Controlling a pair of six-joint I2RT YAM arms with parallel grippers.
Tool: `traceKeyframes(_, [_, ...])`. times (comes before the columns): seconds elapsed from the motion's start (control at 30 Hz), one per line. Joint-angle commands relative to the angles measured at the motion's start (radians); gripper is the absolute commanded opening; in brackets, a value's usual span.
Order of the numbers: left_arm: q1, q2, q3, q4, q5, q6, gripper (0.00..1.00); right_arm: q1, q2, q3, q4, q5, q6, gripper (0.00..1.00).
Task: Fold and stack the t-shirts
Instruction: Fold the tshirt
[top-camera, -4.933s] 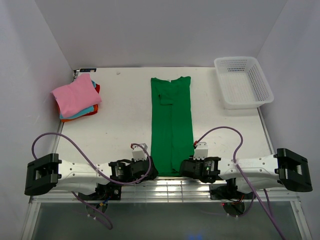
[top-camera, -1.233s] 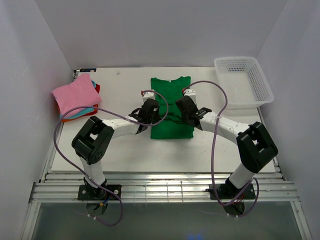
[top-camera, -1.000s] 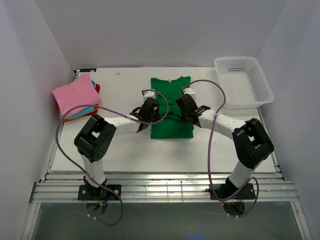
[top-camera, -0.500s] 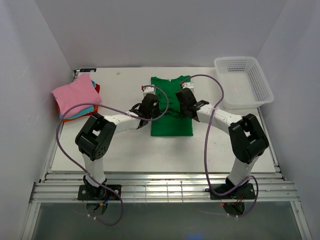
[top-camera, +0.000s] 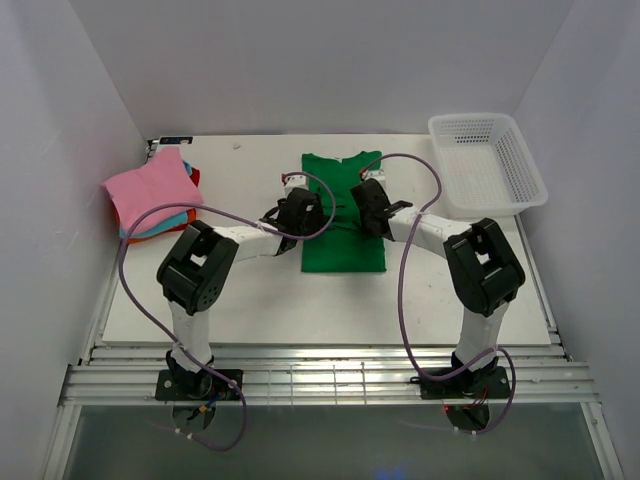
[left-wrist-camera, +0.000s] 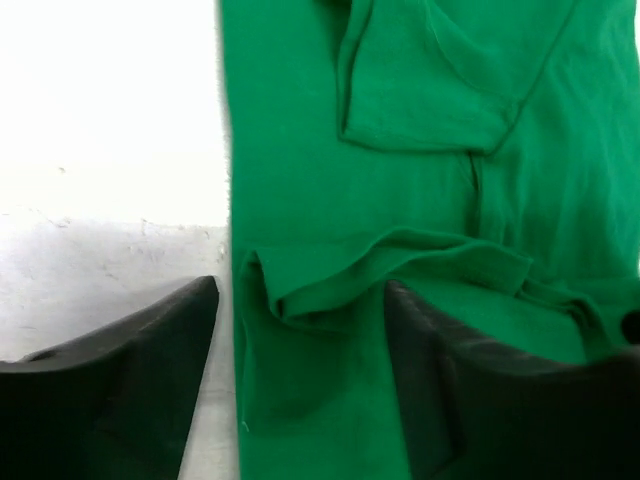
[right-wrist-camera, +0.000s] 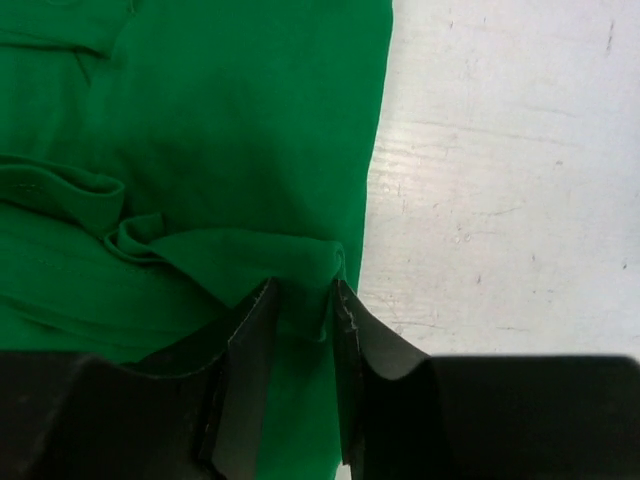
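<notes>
Compared with the first frame, we see the green t-shirt (top-camera: 344, 225) halved in length, now a rectangle at the centre of the table (top-camera: 250, 290). The left gripper (left-wrist-camera: 300, 300) has let go, its fingers wide astride the shirt's 9 o'clock edge. The right gripper (right-wrist-camera: 305, 290) straddles the 3 o'clock hem with a narrow gap; we cannot tell whether it grips. Bare tabletop lies toward 6 o'clock.
</notes>
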Motion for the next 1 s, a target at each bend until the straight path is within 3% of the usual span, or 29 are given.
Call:
traceKeyframes(0.0, [0.005,-0.067,0.069,0.017,-0.074,0.023,0.80,-0.008,-0.024,0.076,0.055,0.040,-0.046,0.38])
traceKeyframes(0.17, [0.005,-0.134,0.153,0.020,-0.187,0.104,0.85,-0.009,-0.096,0.137,0.056,0.084,-0.116,0.40])
traceKeyframes(0.27, [0.005,-0.180,0.143,0.024,-0.163,0.086,0.82,-0.009,-0.167,0.111,0.079,0.069,-0.130,0.39])
traceKeyframes(0.33, [0.005,-0.215,0.097,0.022,-0.125,0.057,0.68,-0.008,-0.211,0.068,0.090,0.020,-0.129,0.35])
traceKeyframes(0.37, [0.005,-0.225,0.077,0.023,-0.075,0.022,0.55,-0.009,-0.231,0.053,0.095,-0.026,-0.126,0.32])
traceKeyframes(0.4, [0.005,-0.235,0.055,0.024,-0.048,-0.001,0.22,-0.009,-0.238,0.028,0.098,-0.053,-0.121,0.24])
traceKeyframes(0.43, [0.005,-0.240,0.034,0.025,-0.021,-0.026,0.06,-0.009,-0.241,0.016,0.101,-0.084,-0.118,0.18])
traceKeyframes(0.47, [0.004,-0.241,-0.007,0.030,0.008,-0.064,0.00,-0.009,-0.241,0.005,0.104,-0.112,-0.113,0.14])
traceKeyframes(0.5, [0.004,-0.234,-0.024,0.033,0.060,-0.083,0.00,-0.009,-0.238,-0.015,0.110,-0.174,-0.112,0.08])
traceKeyframes(0.67, [-0.028,-0.191,-0.125,0.079,0.160,-0.146,0.00,-0.009,-0.187,-0.055,0.154,-0.365,-0.087,0.08])
traceKeyframes(0.97, [-0.076,-0.145,-0.190,0.138,0.205,-0.205,0.00,-0.008,-0.103,-0.064,0.196,-0.508,-0.057,0.08])
